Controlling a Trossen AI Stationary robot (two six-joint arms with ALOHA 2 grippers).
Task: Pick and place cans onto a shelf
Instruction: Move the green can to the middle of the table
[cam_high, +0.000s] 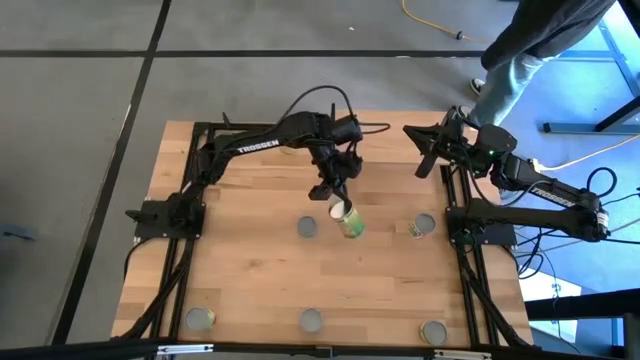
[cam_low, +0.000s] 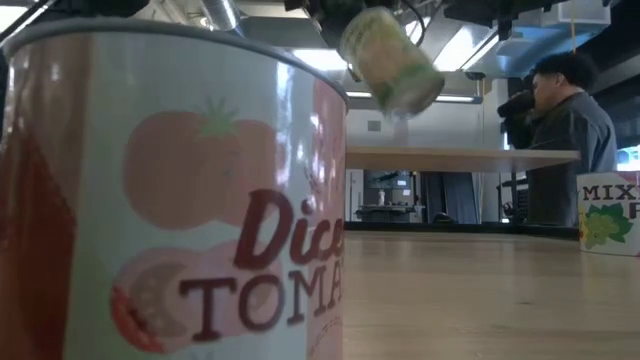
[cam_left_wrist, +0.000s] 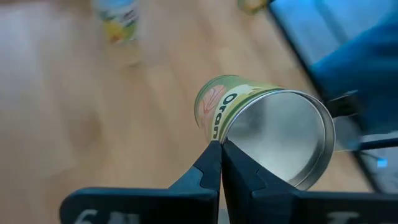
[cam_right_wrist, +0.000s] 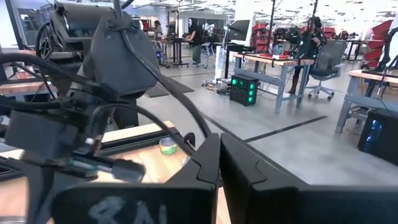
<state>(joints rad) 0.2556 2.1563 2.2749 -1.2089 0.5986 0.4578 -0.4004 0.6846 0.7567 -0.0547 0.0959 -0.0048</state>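
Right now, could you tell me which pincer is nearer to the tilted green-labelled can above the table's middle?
Left. The left pincer is shut on the tilted can by its rim, lifted off the table. The right pincer waits shut at the table's far right edge.

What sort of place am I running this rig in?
Most likely an open robotics lab or workshop. The right wrist view shows a wide concrete floor, workbenches with equipment and an office chair under ceiling lights. A person stands just beyond the wooden table.
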